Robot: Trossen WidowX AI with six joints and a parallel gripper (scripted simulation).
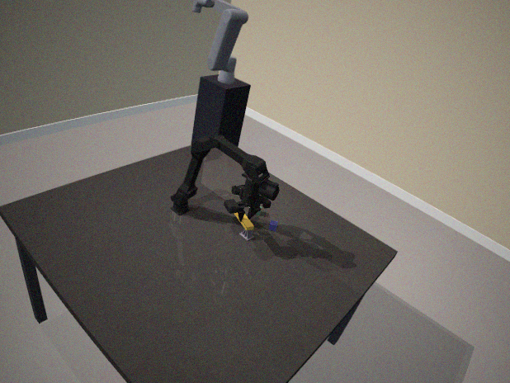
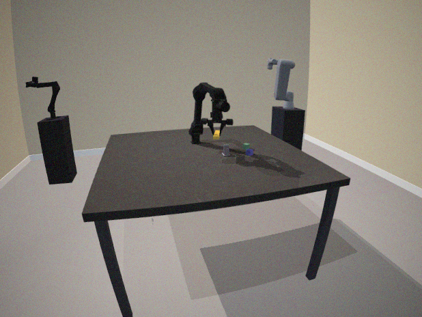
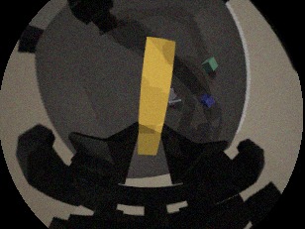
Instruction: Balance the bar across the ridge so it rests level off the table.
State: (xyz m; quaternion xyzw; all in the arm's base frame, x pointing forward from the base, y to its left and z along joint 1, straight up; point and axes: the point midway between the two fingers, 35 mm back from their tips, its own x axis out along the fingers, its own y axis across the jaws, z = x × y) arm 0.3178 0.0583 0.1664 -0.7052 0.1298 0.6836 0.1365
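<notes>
The yellow bar [image 1: 247, 223] [image 2: 216, 134] [image 3: 155, 83] is held up in the air, clear of the table. My gripper [image 1: 247, 217] [image 2: 217, 134] [image 3: 151, 125] is shut on the bar. The small grey ridge [image 1: 246, 234] [image 2: 226, 150] [image 3: 173, 97] stands on the table [image 1: 165, 289] [image 2: 164, 177], lower than the bar. In the exterior view it is to the right of the bar, with a gap between them. In the wrist view the bar hides part of the ridge.
A blue cube [image 1: 273, 225] [image 2: 249, 152] [image 3: 208, 100] and a green cube [image 2: 246, 145] [image 3: 211, 64] sit on the table beside the ridge. In the top view the gripper mostly hides the green cube. Two other arms stand on pedestals beyond the table.
</notes>
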